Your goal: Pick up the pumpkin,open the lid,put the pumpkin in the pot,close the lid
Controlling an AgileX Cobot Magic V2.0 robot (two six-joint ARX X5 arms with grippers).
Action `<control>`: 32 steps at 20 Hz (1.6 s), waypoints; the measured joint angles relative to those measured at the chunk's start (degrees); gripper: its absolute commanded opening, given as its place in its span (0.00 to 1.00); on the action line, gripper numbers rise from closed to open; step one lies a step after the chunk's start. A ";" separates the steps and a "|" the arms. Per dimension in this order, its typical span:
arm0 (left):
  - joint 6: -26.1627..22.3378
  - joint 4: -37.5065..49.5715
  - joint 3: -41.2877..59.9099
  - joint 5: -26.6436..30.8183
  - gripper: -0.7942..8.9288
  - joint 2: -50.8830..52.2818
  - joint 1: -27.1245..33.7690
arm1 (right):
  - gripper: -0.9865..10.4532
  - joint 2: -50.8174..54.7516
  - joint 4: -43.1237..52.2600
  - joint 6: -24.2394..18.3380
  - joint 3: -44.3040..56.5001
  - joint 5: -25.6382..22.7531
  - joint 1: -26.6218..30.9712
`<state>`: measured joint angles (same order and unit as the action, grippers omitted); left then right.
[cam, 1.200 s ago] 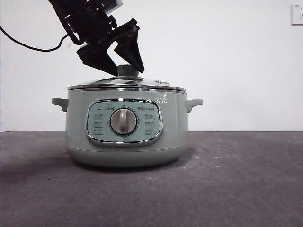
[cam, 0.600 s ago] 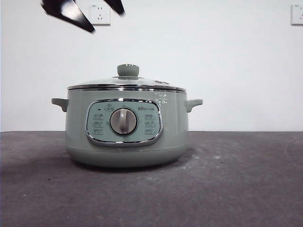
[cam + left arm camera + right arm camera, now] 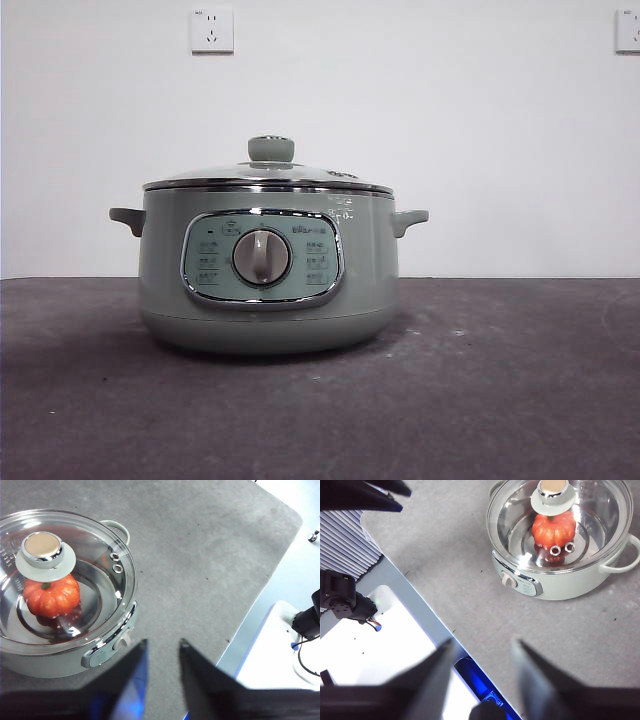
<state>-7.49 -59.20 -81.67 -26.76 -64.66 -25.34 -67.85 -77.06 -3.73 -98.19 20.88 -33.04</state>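
Now glossy orange pumpkin [image 3: 51, 596] sits under lid [image 3: 100, 575].

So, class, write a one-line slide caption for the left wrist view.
Pumpkin sits inside the pot under the closed lid; closing left gripper hangs clear.

Gripper gone from the front view — a second ago its dark jaws hung right at the lid [image 3: 268, 178] knob, then showed only as black tips at the top edge (upper left). A wall socket [image 3: 211, 30] it had hidden is uncovered.
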 measured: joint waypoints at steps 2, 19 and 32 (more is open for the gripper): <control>0.02 -0.09 0.00 0.00 0.08 0.00 0.00 | 0.09 0.00 -0.02 0.07 0.00 0.00 0.00; -0.52 5.22 0.00 3.23 0.08 1.38 2.54 | 0.09 0.00 -0.02 0.09 0.00 -0.02 0.02; -2.58 48.15 32.87 11.47 0.08 31.74 24.83 | 0.09 0.00 -0.02 0.09 0.00 -0.07 0.02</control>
<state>-10.07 -11.05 -48.80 -15.29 -32.93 -0.51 -67.85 -77.08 -3.64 -98.19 20.82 -33.01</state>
